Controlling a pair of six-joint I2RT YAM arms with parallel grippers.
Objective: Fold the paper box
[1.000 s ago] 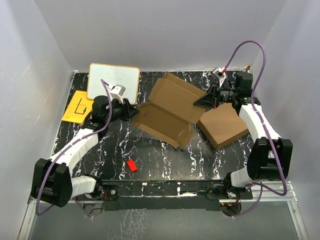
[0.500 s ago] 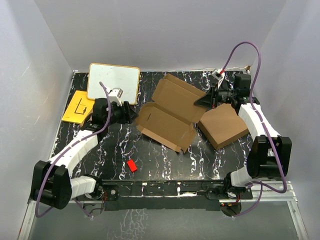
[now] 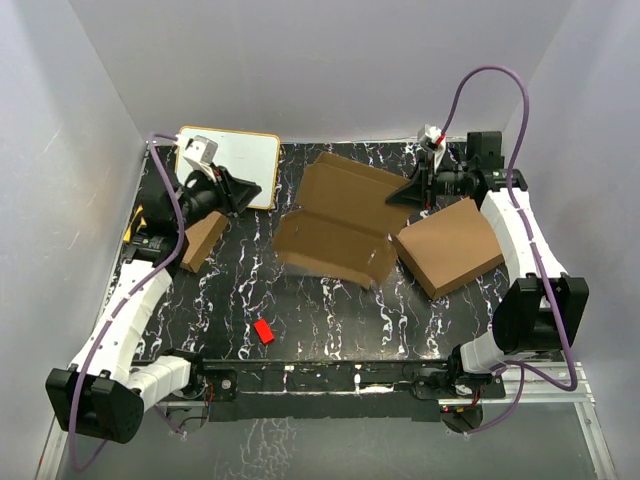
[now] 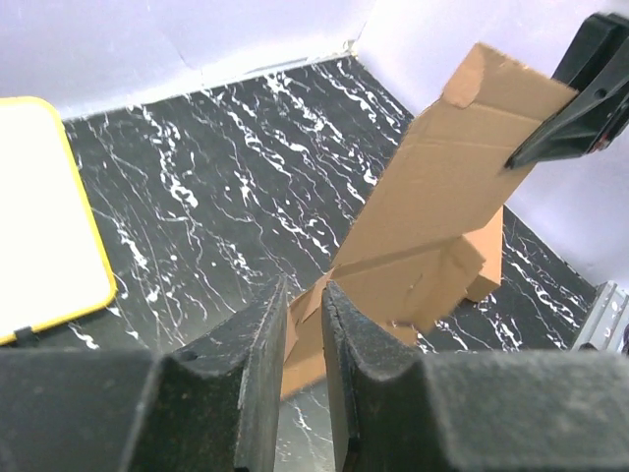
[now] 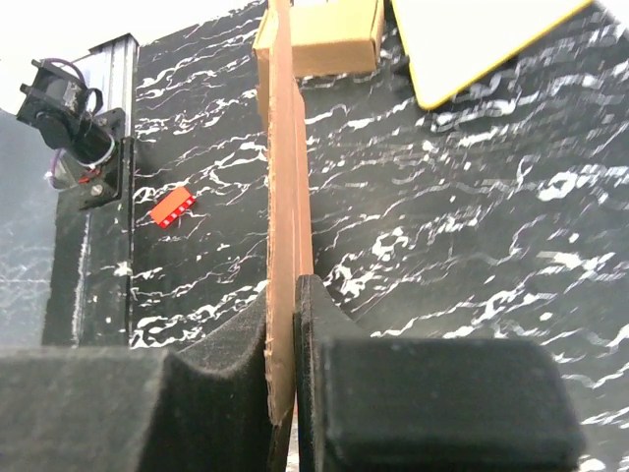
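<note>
Since only the right gripper [image 5: 284,300] holds it, the paper box [image 3: 340,220] is the worry. It sits tilted over the middle of the table [image 3: 320,310], with its far right edge clamped between those fingers. I cannot tell whether its near edge rests on the surface. Thin card held at one edge may sag, swing or tear at a crease. A pull to the right could drag it against the thick box [image 3: 450,245] just beside it. The left gripper [image 4: 305,295] hovers well apart by the whiteboard [image 3: 235,155], fingers a narrow gap apart and empty. Coming in off-line, it could knock a flap instead of catching it.
</note>
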